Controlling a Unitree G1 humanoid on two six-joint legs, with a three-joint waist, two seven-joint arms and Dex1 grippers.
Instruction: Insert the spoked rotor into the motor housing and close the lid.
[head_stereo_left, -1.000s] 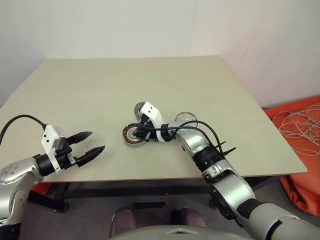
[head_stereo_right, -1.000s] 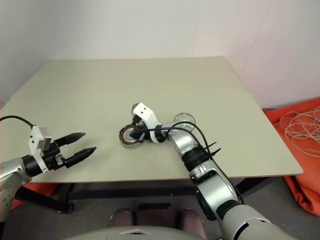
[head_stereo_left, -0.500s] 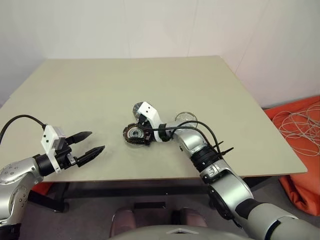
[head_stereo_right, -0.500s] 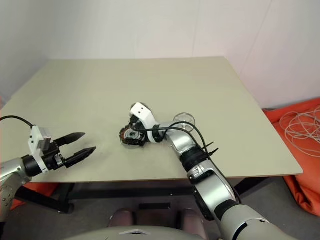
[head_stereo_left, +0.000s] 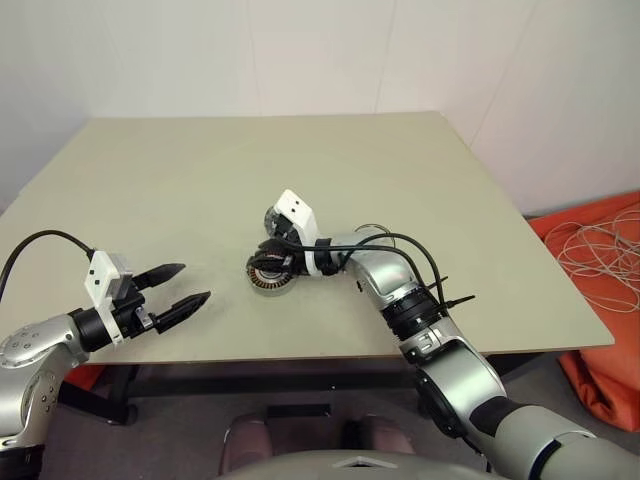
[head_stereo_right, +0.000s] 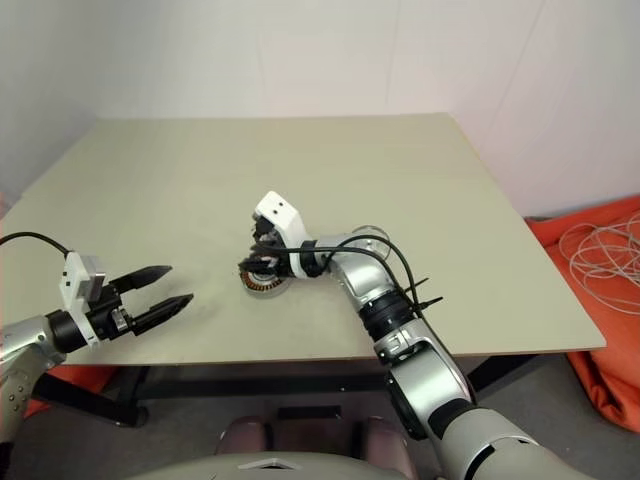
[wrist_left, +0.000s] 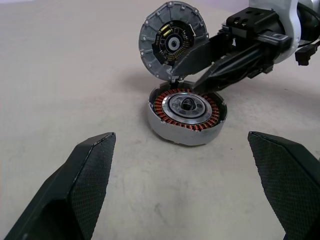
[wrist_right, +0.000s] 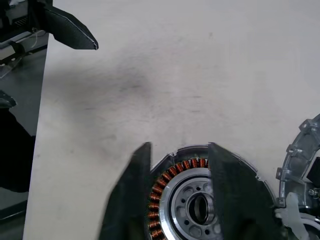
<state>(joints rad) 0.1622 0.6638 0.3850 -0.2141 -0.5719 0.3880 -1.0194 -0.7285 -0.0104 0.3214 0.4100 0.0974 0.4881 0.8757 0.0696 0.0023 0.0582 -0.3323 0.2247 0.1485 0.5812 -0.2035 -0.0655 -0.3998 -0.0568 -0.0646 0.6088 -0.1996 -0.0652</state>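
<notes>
The short round grey metal motor housing (wrist_left: 187, 117), ringed inside with ribbed copper-coloured windings around a bright silver hub, sat on the matte beige table (head_stereo_left: 300, 160), near its front edge. It looked dense and rigid, likely to stay put under a light push. Its smooth outer wall seemed the safe place to grip, since the fine windings would probably scratch or snag.

The flat round grey lid (wrist_left: 173, 40), with a notched rim and a dark centre bearing green marks, stood nearly on edge at the housing's far rim. It seemed to lean against the right gripper (wrist_right: 178, 150). That gripper's black fingers were parted a little above the windings, with nothing between them. The lid looked thin, stiff and slick; its rim appeared the best hold, away from the marked centre.

A shiny silver rim (head_stereo_right: 368, 233), probably the spoked rotor, showed on the table just beyond the right forearm. It looked light but hard, best pinched across its raised rim.

The left gripper (head_stereo_left: 192, 283) hung spread wide and empty, well apart from the housing
</notes>
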